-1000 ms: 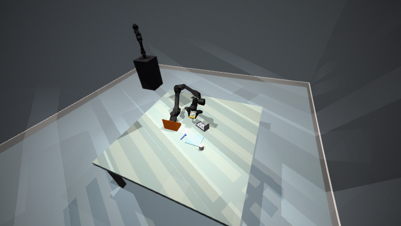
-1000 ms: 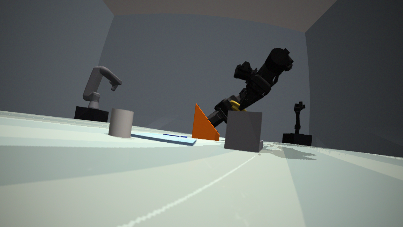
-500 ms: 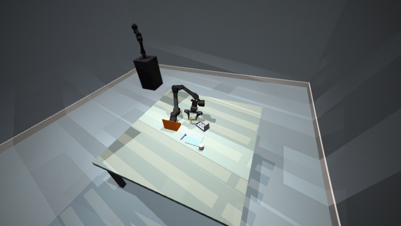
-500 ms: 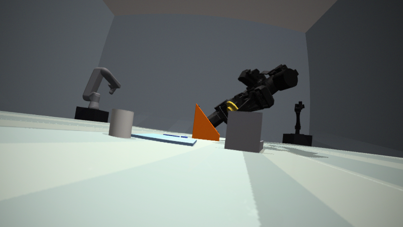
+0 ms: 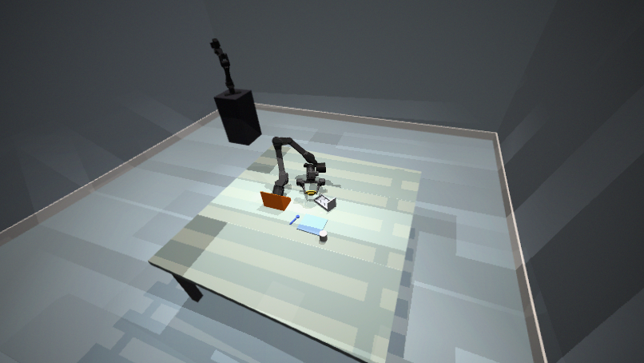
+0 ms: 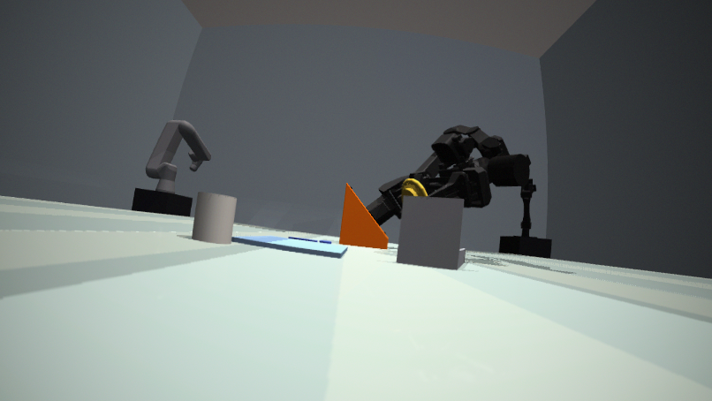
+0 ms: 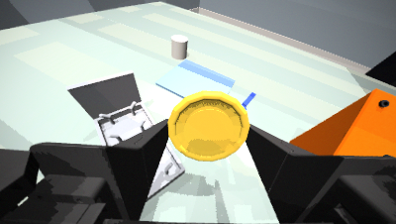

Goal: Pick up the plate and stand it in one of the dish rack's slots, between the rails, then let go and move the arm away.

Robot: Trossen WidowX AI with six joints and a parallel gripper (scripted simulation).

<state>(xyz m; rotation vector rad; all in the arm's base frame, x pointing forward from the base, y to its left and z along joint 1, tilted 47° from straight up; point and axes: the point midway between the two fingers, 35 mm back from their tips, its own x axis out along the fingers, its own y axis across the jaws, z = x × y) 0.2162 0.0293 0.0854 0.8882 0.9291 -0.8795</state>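
Observation:
My gripper (image 5: 311,192) (image 7: 207,125) is shut on the yellow plate (image 5: 310,193) (image 6: 412,188) (image 7: 208,130), with a finger at each side of its rim. The plate is held tilted above the table; in the exterior view its lower part is hidden behind the rack's end wall. The dish rack (image 5: 331,205) (image 6: 430,232) (image 7: 108,94) stands on the table close beside the gripper. It has a tall dark grey wall at one end and a white base with short rails. In the wrist view the rack is left of the plate, and the left finger hides part of its base.
An orange wedge (image 5: 275,201) (image 6: 359,226) (image 7: 363,124) stands by the arm's base. A light blue board (image 5: 313,221) (image 6: 299,245) (image 7: 193,78), a blue spoon-like thing (image 5: 294,220) (image 7: 249,99) and a grey-white cylinder (image 5: 323,235) (image 6: 214,218) (image 7: 179,48) lie beyond the rack.

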